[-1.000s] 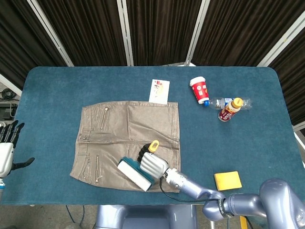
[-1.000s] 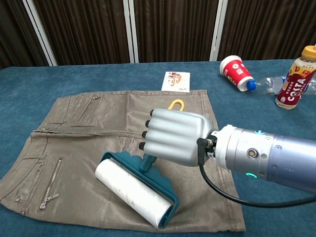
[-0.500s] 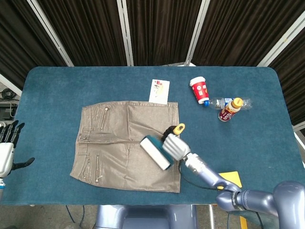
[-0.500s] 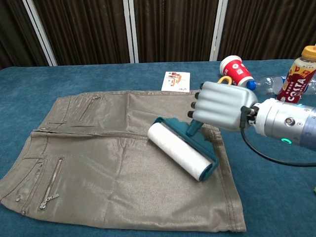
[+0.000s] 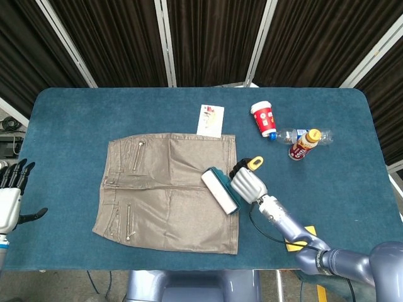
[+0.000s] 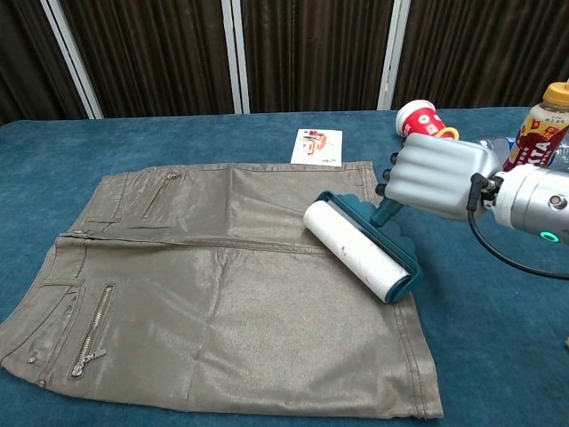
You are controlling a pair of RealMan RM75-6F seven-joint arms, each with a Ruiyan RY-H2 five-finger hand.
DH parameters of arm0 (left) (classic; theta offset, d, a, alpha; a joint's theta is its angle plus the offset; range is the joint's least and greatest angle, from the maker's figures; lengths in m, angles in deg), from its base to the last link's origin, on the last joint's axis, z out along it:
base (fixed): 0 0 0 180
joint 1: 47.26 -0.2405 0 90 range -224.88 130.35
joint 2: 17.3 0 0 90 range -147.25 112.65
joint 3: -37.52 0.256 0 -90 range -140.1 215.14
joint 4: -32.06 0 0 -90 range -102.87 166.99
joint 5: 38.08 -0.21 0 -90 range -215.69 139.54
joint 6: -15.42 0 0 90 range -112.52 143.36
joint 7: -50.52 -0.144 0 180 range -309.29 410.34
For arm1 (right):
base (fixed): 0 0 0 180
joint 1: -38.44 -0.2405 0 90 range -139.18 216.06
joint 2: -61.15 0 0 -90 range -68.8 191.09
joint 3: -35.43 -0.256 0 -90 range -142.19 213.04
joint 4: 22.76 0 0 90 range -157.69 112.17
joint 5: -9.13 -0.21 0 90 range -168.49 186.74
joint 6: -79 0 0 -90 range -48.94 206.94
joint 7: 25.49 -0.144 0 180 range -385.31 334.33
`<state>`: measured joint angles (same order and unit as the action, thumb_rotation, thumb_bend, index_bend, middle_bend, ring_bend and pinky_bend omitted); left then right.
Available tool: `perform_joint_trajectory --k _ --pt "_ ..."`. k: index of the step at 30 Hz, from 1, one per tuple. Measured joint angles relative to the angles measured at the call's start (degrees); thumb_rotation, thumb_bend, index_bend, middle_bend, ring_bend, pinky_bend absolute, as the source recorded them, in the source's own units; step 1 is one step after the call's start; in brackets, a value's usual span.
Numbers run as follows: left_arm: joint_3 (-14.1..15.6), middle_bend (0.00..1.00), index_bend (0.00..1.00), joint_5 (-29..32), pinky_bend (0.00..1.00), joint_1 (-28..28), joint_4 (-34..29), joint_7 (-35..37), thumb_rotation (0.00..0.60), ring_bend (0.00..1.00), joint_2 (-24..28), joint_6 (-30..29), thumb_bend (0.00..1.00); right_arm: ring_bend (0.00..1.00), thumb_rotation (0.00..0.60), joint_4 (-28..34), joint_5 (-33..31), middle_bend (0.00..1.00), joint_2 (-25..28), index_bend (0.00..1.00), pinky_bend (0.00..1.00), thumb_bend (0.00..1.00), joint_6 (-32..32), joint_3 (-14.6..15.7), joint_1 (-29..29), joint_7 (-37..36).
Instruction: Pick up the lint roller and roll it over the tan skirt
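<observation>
The tan skirt lies flat on the blue table, zips at its left side. My right hand grips the teal handle of the lint roller. Its white roll rests on the skirt near the right hem, and the yellow handle tip sticks out above the hand. At the far left edge of the head view my left hand hangs off the table with fingers spread and nothing in it; the chest view does not show it.
A small printed card lies just beyond the skirt. A red cup on its side, a clear bottle and a red-labelled bottle sit at the back right. A yellow sponge lies front right.
My right hand has swept the roller across the skirt, from the front middle toward the right hem and away from me. The left hand has stayed put.
</observation>
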<state>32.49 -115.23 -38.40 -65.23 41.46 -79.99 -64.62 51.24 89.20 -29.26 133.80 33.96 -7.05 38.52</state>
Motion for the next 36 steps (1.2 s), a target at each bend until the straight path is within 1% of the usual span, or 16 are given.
perform_joint_trajectory --k 7,15,20,24,28,36 --pt "-0.01 0.0 0.0 -0.11 0.0 -0.11 -0.09 0.39 0.6 0.0 0.22 -0.23 0.0 0.37 0.6 4.03 0.64 0.46 -1.11 0.43 0.43 0.93 0.01 -0.26 -0.73 1.43" --pt "0.2 0.0 0.0 -0.63 0.0 -0.22 -0.05 1.11 0.6 0.0 0.56 -0.3 0.0 0.37 0.6 10.33 1.36 0.46 -3.78 0.43 0.43 0.93 -1.4 0.38 -2.08 6.51" --pt "0.42 0.0 0.0 -0.73 0.0 -0.08 0.13 0.93 0.6 0.0 0.44 0.11 0.0 0.38 0.6 12.92 0.07 0.46 -5.84 0.43 0.43 0.93 -2.01 -0.53 -3.0 9.09" --pt "0.45 0.0 0.0 -0.77 0.0 -0.11 0.14 0.9 0.6 0.0 0.42 0.05 0.0 0.38 0.6 13.93 -1.39 0.46 -6.82 0.43 0.43 0.93 -2.12 -1.16 -3.37 10.07" --pt "0.45 0.0 0.0 -0.74 0.0 -0.16 0.13 0.95 0.6 0.0 0.48 -0.03 0.0 0.38 0.6 13.96 -2.35 0.46 -6.98 0.43 0.43 0.93 -1.96 -1.16 -3.43 10.68" --pt "0.42 0.0 0.0 -0.6 0.0 -0.13 0.19 0.86 0.6 0.0 0.43 0.04 0.0 0.38 0.6 11.68 -3.04 0.46 -5.09 0.43 0.43 0.93 -0.66 -0.47 -2.54 9.51"
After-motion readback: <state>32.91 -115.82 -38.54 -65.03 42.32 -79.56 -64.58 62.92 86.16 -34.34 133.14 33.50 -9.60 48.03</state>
